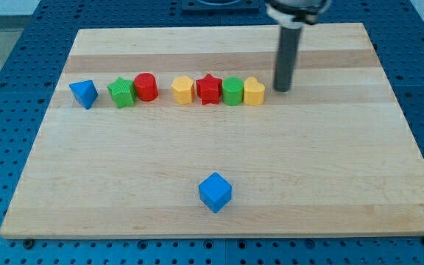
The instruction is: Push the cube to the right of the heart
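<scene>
Because the arm carries only a straight dark rod, nothing is grasped; my tip [281, 89] rests on the pale wooden board [389, 184] just to the view's right of the yellow heart [254, 92], apart from it. The blue cube [215, 192] sits alone near the view's bottom, well apart from the row: blue pyramid [84, 93], green star [122, 93], red cylinder [146, 87], yellow hexagon [182, 90], red star [209, 89], green cylinder [232, 92]. All look like matte moulded plastic.

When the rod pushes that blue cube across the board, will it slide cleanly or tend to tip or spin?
The blue cube sits flat on the smooth wooden board, so it will probably slide, not tip. It sits corner-on to the camera, so an off-centre push would likely turn it. My tip is far off, beside the yellow block.
</scene>
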You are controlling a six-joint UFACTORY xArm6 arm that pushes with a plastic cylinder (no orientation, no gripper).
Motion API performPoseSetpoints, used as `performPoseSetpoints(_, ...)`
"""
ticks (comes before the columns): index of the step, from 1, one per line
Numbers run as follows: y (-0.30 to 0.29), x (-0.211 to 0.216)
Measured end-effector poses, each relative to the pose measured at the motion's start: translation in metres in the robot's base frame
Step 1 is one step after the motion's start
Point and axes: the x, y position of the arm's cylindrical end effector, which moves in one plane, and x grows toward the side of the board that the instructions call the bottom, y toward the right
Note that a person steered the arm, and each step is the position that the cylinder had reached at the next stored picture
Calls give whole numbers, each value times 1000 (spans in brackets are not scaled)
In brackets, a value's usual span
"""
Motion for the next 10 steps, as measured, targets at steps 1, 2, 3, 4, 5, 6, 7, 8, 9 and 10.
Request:
performPoseSetpoints(1,58,34)
performPoseSetpoints(2,62,95)
performPoseSetpoints(3,45,160)
performPoseSetpoints(4,-30,225)
performPoseSetpoints(5,-120,253)
performPoseSetpoints(6,-200,240)
performPoseSetpoints(7,-204,199)
performPoseSetpoints(8,-132,193)
performPoseSetpoints(9,-146,212)
performPoseSetpoints(10,-221,214)
